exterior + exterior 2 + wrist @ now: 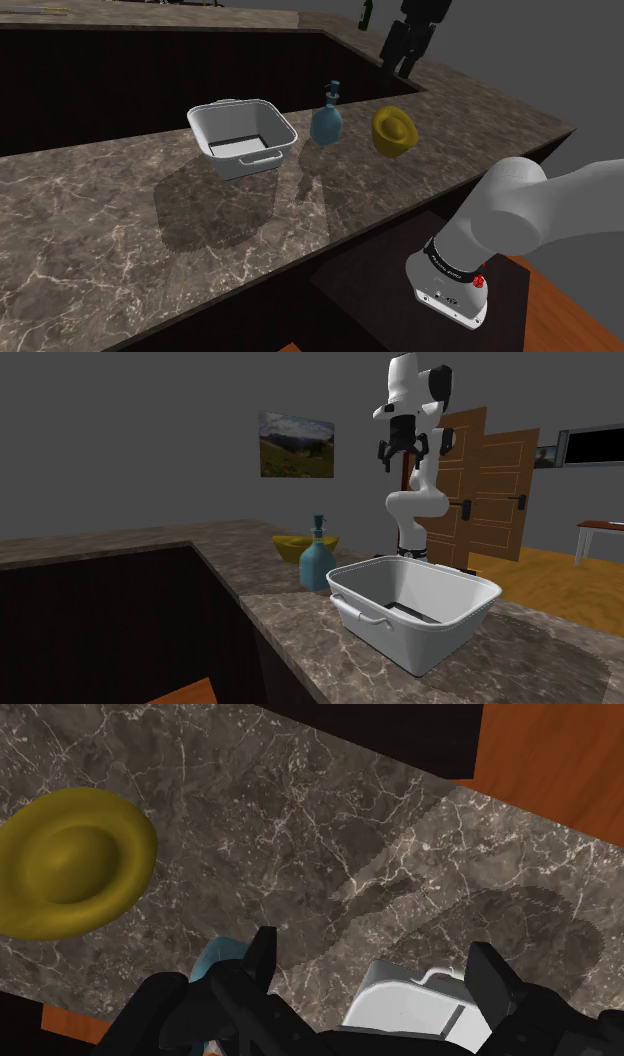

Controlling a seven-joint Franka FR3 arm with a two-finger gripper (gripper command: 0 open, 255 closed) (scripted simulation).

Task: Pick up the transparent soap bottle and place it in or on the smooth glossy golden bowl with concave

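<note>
Now, along the marble countertop (120,200): white tub (243,140), blue soap bottle (327,122) upright just beside it, golden bowl (394,131) near. High overhead, well apart from the bottle, black gripper (404,455), fingers (262,954) spread and empty, pointing down from the raised white arm (415,502).

Home: stone counter (100,220), wall painting (296,445)
</note>
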